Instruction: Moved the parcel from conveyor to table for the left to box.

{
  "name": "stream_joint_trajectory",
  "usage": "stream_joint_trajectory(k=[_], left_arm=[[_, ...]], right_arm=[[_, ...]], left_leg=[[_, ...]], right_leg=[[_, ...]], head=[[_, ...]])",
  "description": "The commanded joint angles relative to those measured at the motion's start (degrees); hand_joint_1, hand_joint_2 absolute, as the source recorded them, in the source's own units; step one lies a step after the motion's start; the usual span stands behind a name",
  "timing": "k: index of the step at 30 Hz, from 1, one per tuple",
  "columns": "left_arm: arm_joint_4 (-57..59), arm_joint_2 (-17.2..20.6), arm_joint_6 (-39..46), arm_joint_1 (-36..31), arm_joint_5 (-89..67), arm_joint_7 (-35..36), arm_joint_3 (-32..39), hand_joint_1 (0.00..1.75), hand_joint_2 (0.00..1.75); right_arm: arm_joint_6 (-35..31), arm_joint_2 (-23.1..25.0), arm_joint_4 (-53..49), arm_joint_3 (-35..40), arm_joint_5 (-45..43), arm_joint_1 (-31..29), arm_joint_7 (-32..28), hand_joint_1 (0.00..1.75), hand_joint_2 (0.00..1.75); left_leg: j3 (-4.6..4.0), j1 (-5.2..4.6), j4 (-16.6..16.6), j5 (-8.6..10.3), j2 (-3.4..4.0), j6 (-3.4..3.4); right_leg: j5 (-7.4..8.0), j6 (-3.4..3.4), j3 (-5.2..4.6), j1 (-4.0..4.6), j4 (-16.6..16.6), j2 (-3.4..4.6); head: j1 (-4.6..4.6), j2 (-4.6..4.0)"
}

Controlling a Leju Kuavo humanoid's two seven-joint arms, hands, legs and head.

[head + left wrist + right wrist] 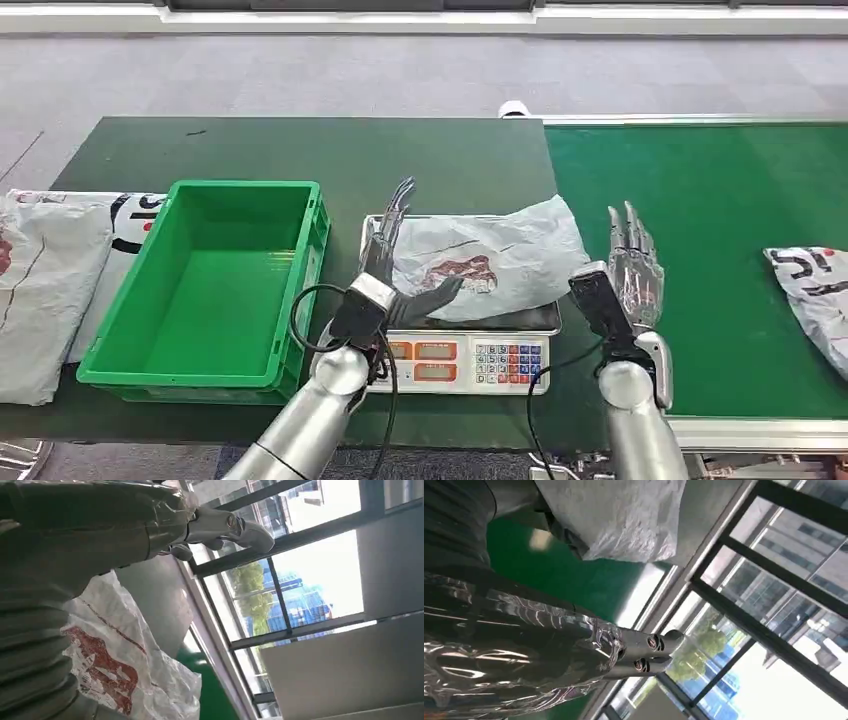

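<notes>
Head view: dark green table (250,150), grey floor (300,75).

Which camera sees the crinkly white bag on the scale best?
The head view: the whole parcel lies on the scale, by the left hand. The left wrist view shows its red print up close; the right wrist view shows a crinkled corner.

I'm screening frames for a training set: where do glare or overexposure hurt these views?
Head view: even light, sharp, parcel on the scale readable. Left wrist view: the window is blown out to near white, the left hand dark against it. Right wrist view: bright sky again at the window, and shiny streaks on the right hand.
</notes>
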Motion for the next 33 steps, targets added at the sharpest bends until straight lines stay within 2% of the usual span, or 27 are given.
stream_joint_trajectory(k=[1, 6, 8, 10, 11, 14, 18, 21, 23, 24, 25, 27, 28, 29, 30, 31, 33], left_arm=[[1.51, 1.93, -1.44, 0.37, -4.3, 3.51, 0.75, 0.0, 1.75], [2.75, 1.67, -2.42, -0.15, -5.81, 4.64, 0.59, 0.0, 1.75], [2.91, 1.47, -3.15, -0.25, -7.04, 4.86, 0.47, 0.0, 1.75], [2.91, 1.42, -3.97, -0.45, -6.69, 5.24, 0.79, 0.0, 1.75], [2.62, 1.54, -4.35, -0.37, -6.39, 5.52, 0.98, 0.0, 0.0], [0.96, 1.74, -4.83, 0.39, -6.34, 5.71, 1.05, 0.0, 0.0], [-0.18, 1.83, -4.84, 0.93, -7.35, 6.24, 0.58, 0.0, 0.0], [-1.53, 1.69, -5.29, 1.07, -7.76, 6.78, 0.22, 0.0, 0.0], [-1.55, 1.38, -5.75, 0.61, -7.85, 7.2, 0.04, 0.0, 0.0], [-1.22, 1.16, -5.83, 0.33, -7.92, 7.42, 0.05, 0.0, 0.0], [-1.05, 1.06, -5.94, 0.15, -7.94, 7.64, 0.06, 0.0, 0.0], [0.88, 0.34, -6.73, -1.03, -7.63, 7.52, -0.35, 0.0, 0.0], [1.77, -0.1, -5.92, -1.47, -7.54, 7.45, -0.25, 0.0, 0.0], [2.19, 0.12, -4.71, -1.47, -6.95, 7.35, -0.16, 0.0, 0.0], [1.72, 0.56, -4.67, -1.05, -6.58, 7.21, -0.14, 0.0, 0.0], [1.08, 0.89, -4.85, -0.65, -6.45, 7.17, -0.13, 0.0, 0.0], [-0.05, 1.33, -4.93, 0.12, -6.3, 7.26, -0.08, 0.0, 0.0]], right_arm=[[6.7, 0.93, -3.78, 3.18, -3.16, 0.15, -1.6, 0.0, 1.75], [7.45, -0.62, -5.49, 4.65, -1.41, 2.19, -0.32, 0.0, 1.75], [5.07, -0.59, -10.22, 5.24, 1.2, 5.92, 1.33, 0.0, 1.75], [5.83, -0.79, -14.64, 6.08, 0.74, 9.16, 0.75, 0.0, 1.75], [5.77, -0.77, -18.69, 6.45, 0.39, 11.79, 0.35, 0.0, 1.75], [4.44, -0.72, -26.36, 6.96, 0.68, 16.8, 0.5, 0.0, 1.75], [2.76, -0.68, -30.62, 6.84, 0.95, 19.87, 0.6, 0.0, 1.75], [-2.76, 0.3, -38.36, 6.96, 1.71, 25.74, -1.52, 0.0, 1.75], [-8.7, 2.03, -42.64, 6.62, 0.64, 28.52, -3.5, 0.0, 1.75], [-5.37, 1.84, -41.65, 7.03, 5.77, 28.05, 1.1, 0.0, 1.75], [-1.5, 1.24, -38.36, 7.91, 8.42, 24.84, 4.65, 0.0, 1.75], [-15.2, 2.89, -34.04, 5.24, -3.55, 19.68, -4.75, 0.0, 1.75], [-13.16, 1.61, -31.58, 5.0, -1.19, 18.6, -2.02, 0.0, 1.75], [-3.56, -0.49, -28.1, 6.59, -1.19, 15.87, 1.98, 0.0, 1.75], [-1.78, -0.37, -25.48, 6.52, -1.48, 14.13, 1.19, 0.0, 1.75], [-3.0, 0.52, -24.47, 5.73, -1.12, 13.49, 0.22, 0.0, 1.75], [-3.55, 0.98, -28.14, 5.91, 0.8, 16.55, 0.83, 0.0, 1.75]], left_leg=[[0.24, 0.03, -0.18, 0.0, 0.2, -0.1], [0.13, 0.02, -0.09, 0.0, 0.11, -0.05], [0.28, 0.07, -0.2, 0.0, 0.14, -0.08], [0.4, 0.08, -0.33, 0.03, 0.06, -0.11], [0.23, 0.04, -0.15, -0.02, -0.02, -0.08], [0.2, 0.04, -0.14, -0.04, -0.08, -0.08], [0.08, 0.01, -0.08, -0.09, -0.02, -0.04], [0.12, 0.01, -0.11, -0.09, -0.08, -0.06], [0.22, 0.04, -0.17, -0.09, -0.19, -0.1], [0.06, -0.01, -0.07, -0.1, -0.26, -0.06], [0.15, 0.01, -0.12, -0.12, -0.21, -0.09], [0.13, 0.03, -0.11, -0.12, 0.13, -0.06], [0.14, 0.04, -0.11, -0.12, 0.25, -0.07], [0.22, 0.06, -0.15, -0.09, 0.34, -0.08], [0.14, 0.04, -0.06, -0.13, 0.37, -0.07], [0.18, 0.03, -0.14, -0.06, 0.32, -0.08], [0.33, 0.11, -0.26, -0.02, 0.36, -0.1]], right_leg=[[0.03, -0.07, 0.18, 0.04, -0.15, 0.07], [0.03, -0.03, 0.1, 0.03, -0.09, 0.02], [0.04, -0.05, 0.27, 0.08, -0.22, -0.01], [0.03, -0.07, 0.42, 0.1, -0.35, -0.13], [-0.04, -0.05, 0.24, 0.06, -0.15, -0.15], [-0.07, -0.06, 0.22, 0.06, -0.13, -0.2], [-0.11, -0.03, 0.09, 0.02, -0.06, -0.14], [-0.13, -0.04, 0.13, 0.03, -0.08, -0.26], [-0.16, -0.06, 0.29, 0.06, -0.16, -0.4], [-0.18, -0.04, 0.11, 0.01, -0.03, -0.39], [-0.19, -0.06, 0.19, 0.03, -0.07, -0.39], [-0.05, -0.03, 0.11, 0.04, -0.11, -0.05], [-0.01, -0.04, 0.11, 0.05, -0.12, 0.08], [0.03, -0.04, 0.18, 0.08, -0.19, 0.14], [0.01, -0.01, 0.07, 0.04, -0.1, 0.25], [0.06, -0.02, 0.11, 0.03, -0.19, 0.18], [0.12, -0.04, 0.31, 0.12, -0.35, 0.21]], head=[[0.0, 0.0], [0.0, 0.0], [0.0, 0.0], [0.0, 0.02], [0.0, 0.0], [0.0, 0.0], [0.0, 0.02], [0.0, 0.0], [0.0, 0.0], [0.0, 0.0], [0.0, 0.0], [0.02, 0.0], [0.02, 0.02], [0.0, 0.0], [0.0, 0.0], [0.02, 0.0], [0.0, 0.0]])
